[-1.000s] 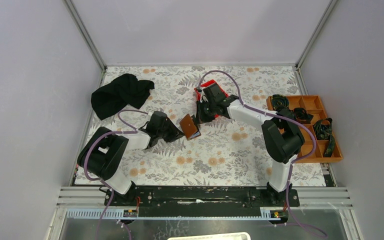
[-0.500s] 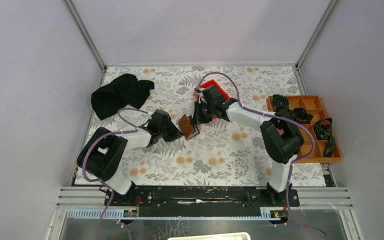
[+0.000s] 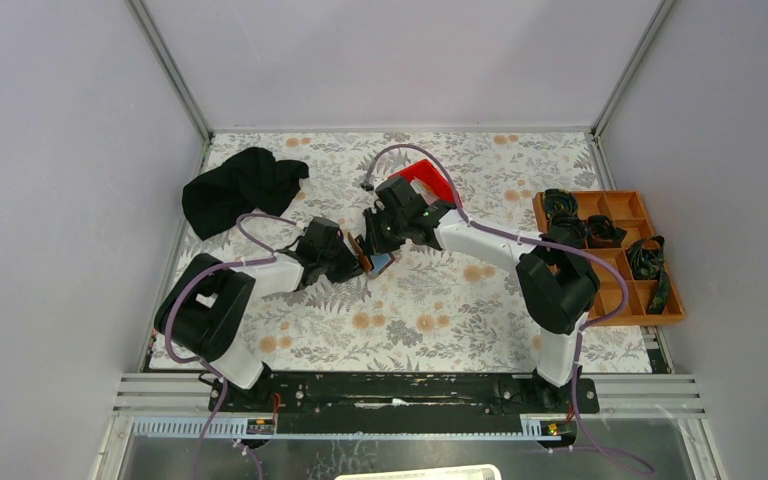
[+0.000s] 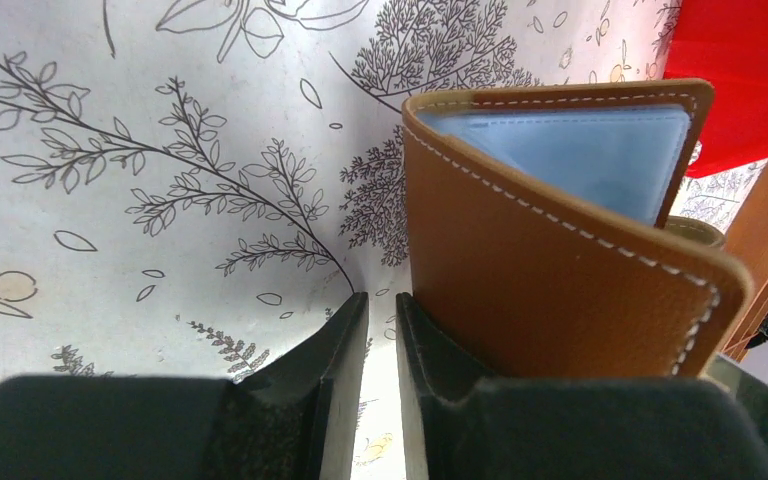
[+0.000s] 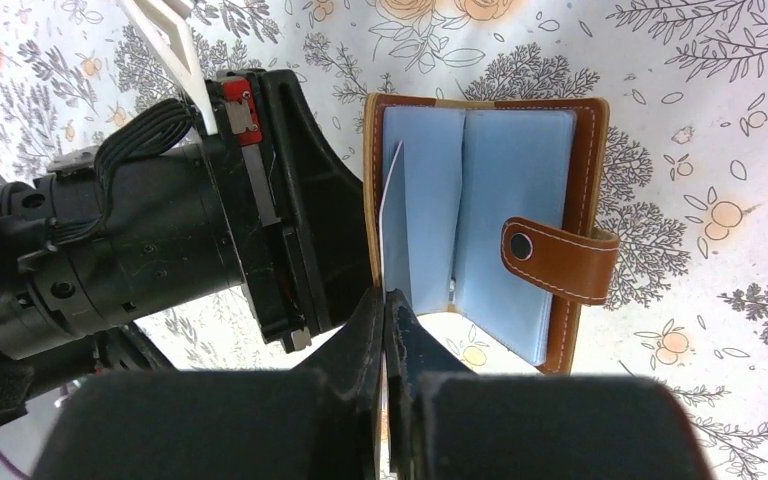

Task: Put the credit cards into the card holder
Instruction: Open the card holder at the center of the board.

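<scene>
Now my right hand point(image 5: 385, 300) has swung left, away from the red bin point(image 3: 425, 178), and sits right over the wallet point(image 5: 505, 190). It's pinched shut on one of the wallet's thin blue sleeves. My left hand point(image 4: 380, 325) rests against the wallet's left cover and holds it open. So the approach is done. What's left, I reckon, is sliding a card in without buckling the sleeve.

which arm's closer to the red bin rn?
Right arm. In the top view its wrist overlaps the red bin's near-left edge; the left arm ends farther off, beyond the card holder.
</scene>
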### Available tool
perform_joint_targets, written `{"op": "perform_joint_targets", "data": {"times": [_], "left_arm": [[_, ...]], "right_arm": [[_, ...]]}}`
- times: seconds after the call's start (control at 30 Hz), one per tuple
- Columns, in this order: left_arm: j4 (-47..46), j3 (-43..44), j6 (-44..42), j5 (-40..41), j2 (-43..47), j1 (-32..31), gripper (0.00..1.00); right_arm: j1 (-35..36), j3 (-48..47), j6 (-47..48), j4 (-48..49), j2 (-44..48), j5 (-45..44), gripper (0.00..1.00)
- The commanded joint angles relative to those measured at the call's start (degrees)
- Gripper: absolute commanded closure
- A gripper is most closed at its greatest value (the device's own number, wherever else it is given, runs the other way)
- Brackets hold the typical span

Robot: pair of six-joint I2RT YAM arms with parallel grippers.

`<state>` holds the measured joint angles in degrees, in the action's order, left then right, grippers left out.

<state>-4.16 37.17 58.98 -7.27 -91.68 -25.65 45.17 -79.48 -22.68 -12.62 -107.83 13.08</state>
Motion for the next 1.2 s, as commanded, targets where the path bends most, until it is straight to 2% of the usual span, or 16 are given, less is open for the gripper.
{"op": "perform_joint_targets", "data": {"times": [0.0, 0.57, 1.17], "left_arm": [[15.3, -3.5, -4.2, 6.5, -4.0, 0.1, 0.74], [16.9, -2.4, -4.9, 7.0, -5.0, 0.1, 0.73], [28.2, 2.5, -3.4, 10.4, 9.4, 0.1, 0.73]], "right_arm": [[2.0, -2.2, 2.0, -0.5, -0.3, -1.5, 1.0], [7.8, -0.2, 6.6, -2.2, -3.5, -11.5, 1.0], [7.9, -2.0, 7.2, -6.0, -5.9, -15.9, 1.0]]}}
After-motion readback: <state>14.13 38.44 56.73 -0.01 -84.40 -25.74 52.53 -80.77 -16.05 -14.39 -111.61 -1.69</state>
